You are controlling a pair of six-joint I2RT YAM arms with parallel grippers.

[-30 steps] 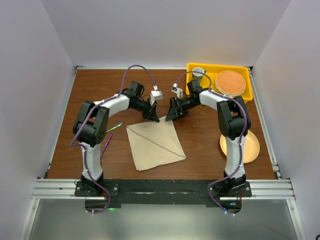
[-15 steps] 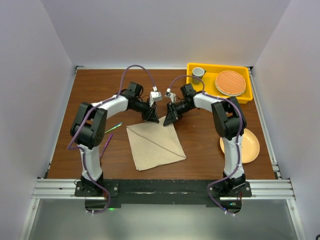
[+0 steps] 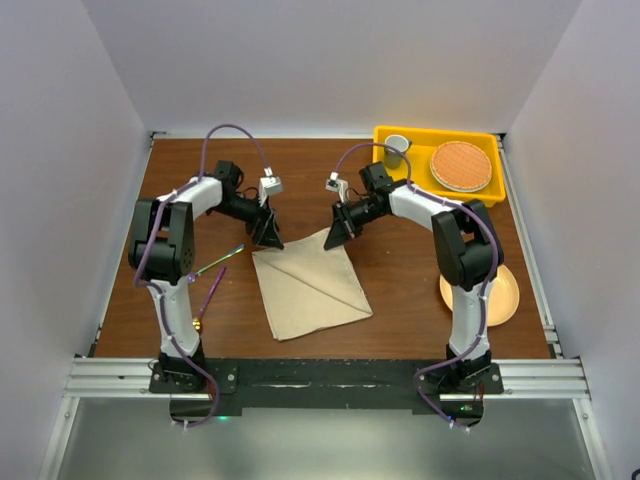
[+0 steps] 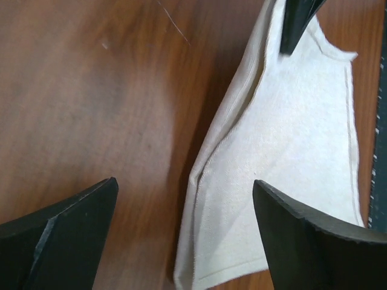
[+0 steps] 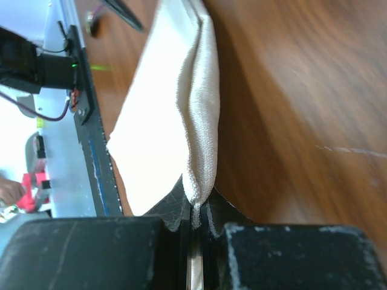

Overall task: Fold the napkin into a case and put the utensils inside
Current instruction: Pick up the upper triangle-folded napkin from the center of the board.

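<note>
A brown wooden table [image 3: 300, 170] boxed in by plain white walls is your work surface, with both arms reaching in from its near edge. The beige napkin [image 3: 308, 285] lies with its far corner lifted near the middle of the table, a rough square turned cornerwise, with a diagonal line crossing it from its left corner towards its right one. Your right gripper [image 3: 338, 228] is clenched on the napkin's far corner: from the right wrist camera you see its black fingers [image 5: 272, 254] pressed together with a doubled cloth edge pinched between them. Your left gripper [image 3: 268, 232] hangs just beyond the napkin's left corner, released and grasping nothing. In the left wrist view its two dark fingertips [image 4: 66, 229] stand wide apart, one over bare wood and the other over the cloth's edge, and you cannot tell whether either touches. To the left of the napkin and apart from it, beside your left arm, lie two slim utensils. The farther one is a thin iridescent utensil [image 3: 228, 256] too small to name. The nearer one is the purple-handled spoon [image 3: 212, 290], its gold bowl towards the near edge. At the far right sits a yellow tray [image 3: 440, 131] holding a white cup [image 3: 397, 146] and a round orange woven mat [image 3: 460, 165]. A peach plate [image 3: 508, 290] rests at the right side, partly hidden behind your right arm
</note>
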